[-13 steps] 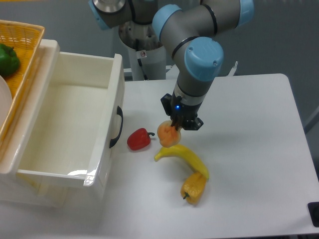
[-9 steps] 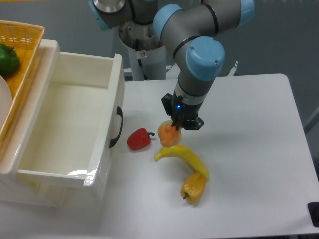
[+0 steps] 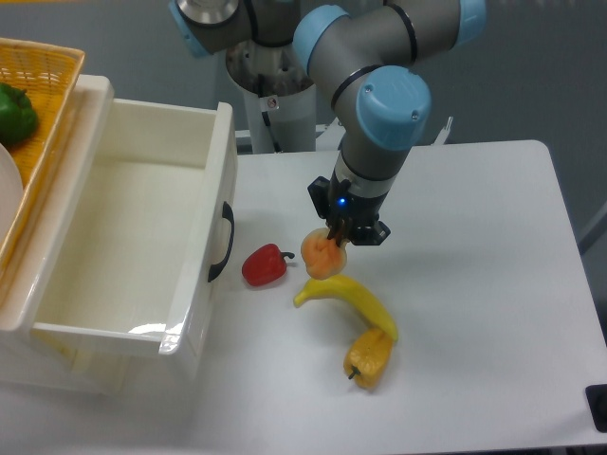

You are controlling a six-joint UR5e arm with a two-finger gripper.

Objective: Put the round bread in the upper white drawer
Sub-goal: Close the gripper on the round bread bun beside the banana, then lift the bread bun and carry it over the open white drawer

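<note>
The round bread [image 3: 321,256] is a small pale orange bun held between my gripper's fingers, well above the table and right above the banana's left end. My gripper [image 3: 331,245] points down and is shut on it. The upper white drawer [image 3: 123,237] stands pulled open at the left, its inside bare, with a black curved handle [image 3: 224,242] on its front facing the bread.
A red pepper [image 3: 265,265] lies between the drawer front and the bread. A banana [image 3: 349,299] and a yellow-orange pepper [image 3: 369,358] lie just below the gripper. A yellow woven basket [image 3: 38,123] with a green pepper [image 3: 13,112] sits at the upper left.
The gripper with the bread has barely moved. Nothing else has moved.
</note>
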